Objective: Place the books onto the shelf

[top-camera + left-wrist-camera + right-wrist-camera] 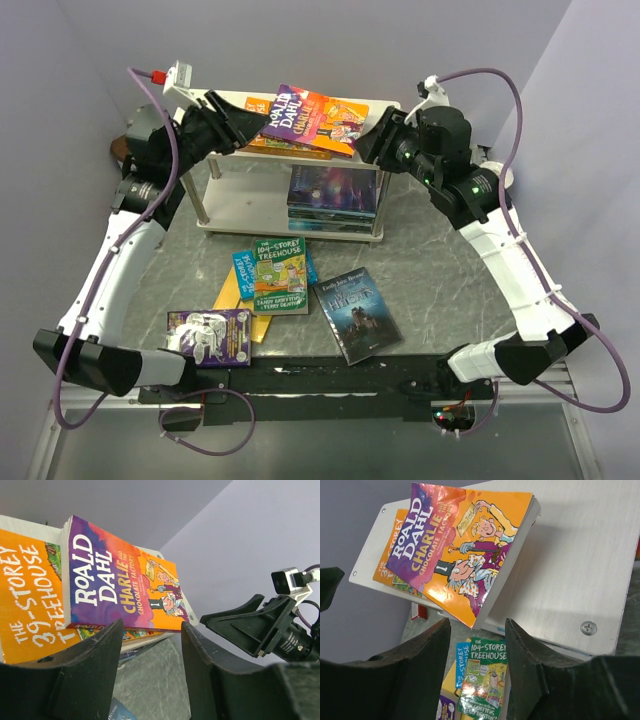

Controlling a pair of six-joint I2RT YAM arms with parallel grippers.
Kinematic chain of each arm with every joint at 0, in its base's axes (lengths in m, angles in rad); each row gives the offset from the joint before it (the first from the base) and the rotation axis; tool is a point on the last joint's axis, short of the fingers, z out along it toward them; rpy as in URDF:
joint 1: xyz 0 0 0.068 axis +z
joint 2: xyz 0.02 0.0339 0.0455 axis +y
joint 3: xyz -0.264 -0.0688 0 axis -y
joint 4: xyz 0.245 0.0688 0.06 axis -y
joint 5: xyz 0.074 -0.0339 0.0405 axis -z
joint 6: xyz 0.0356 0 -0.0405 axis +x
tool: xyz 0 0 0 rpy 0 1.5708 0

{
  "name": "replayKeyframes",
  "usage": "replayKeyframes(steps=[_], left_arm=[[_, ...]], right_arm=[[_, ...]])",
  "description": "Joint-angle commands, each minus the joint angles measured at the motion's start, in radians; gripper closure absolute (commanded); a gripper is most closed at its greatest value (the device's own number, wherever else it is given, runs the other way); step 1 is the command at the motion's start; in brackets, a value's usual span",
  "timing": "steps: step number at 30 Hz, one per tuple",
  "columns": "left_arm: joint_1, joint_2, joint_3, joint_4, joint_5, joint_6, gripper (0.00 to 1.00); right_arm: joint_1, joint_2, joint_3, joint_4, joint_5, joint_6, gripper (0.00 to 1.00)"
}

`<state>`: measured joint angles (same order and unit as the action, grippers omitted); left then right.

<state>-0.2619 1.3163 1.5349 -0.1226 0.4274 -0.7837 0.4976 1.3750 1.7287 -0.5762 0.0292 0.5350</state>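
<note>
We see the Roald Dahl book (312, 118) flat on the shelf (385, 108), long axis skewed along it, top leftward, over one orange book (262, 140). Five books (279, 277) lie on the table (440, 250). Left gripper (152, 632) and right gripper (477, 627) are half-spread and empty.

White arms (115, 265), black grippers (255, 128) (368, 145), purple cables (150, 110), green lights (408, 157)

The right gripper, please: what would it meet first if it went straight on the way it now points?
Most likely the Roald Dahl book: its corner, overhanging the shelf, lies dead ahead of the right gripper, though depth is unclear.
</note>
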Motion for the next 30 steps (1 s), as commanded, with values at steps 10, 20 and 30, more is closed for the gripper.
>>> replayKeyframes(steps=[10,20,30], left_arm=[[0.026,0.027,0.044,0.031,-0.075,0.012,0.38],[0.032,0.072,0.047,0.067,-0.045,-0.008,0.44],[0.033,0.095,0.037,0.081,-0.026,-0.009,0.45]], right_arm=[[0.001,0.027,0.012,0.125,-0.049,0.014,0.44],[0.001,0.084,0.057,0.104,-0.043,0.01,0.52],[0.001,0.11,0.065,0.113,-0.066,0.011,0.53]])
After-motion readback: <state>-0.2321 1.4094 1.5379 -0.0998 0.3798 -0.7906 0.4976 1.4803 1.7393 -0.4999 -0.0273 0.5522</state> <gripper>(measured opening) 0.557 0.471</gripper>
